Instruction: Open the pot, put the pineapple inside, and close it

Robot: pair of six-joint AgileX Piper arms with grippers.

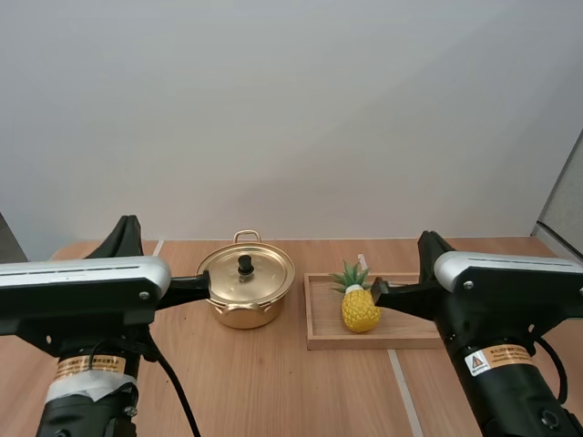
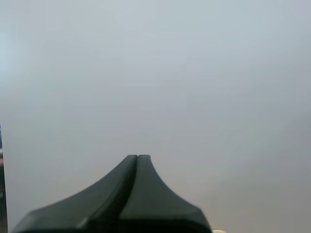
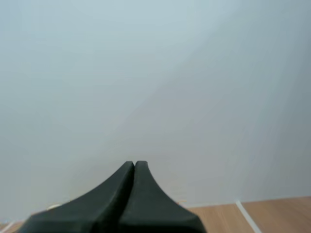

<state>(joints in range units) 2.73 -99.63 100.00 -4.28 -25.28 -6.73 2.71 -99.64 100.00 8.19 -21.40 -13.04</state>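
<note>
A gold pot (image 1: 246, 293) with its lid (image 1: 247, 274) on and a black knob stands mid-table in the high view. To its right a yellow pineapple (image 1: 359, 303) with green leaves sits upright on a wooden tray (image 1: 321, 333). My left gripper (image 1: 206, 283) points at the wall, left of the pot. My right gripper (image 1: 376, 289) hovers by the pineapple's right side. In the left wrist view my left gripper (image 2: 138, 157) is one dark wedge, shut on nothing, facing a plain wall. In the right wrist view my right gripper (image 3: 134, 163) is likewise shut on nothing.
The wooden table (image 1: 273, 382) has pale seams running toward the front. A grey wall stands behind it. Both arms' bases occupy the near corners.
</note>
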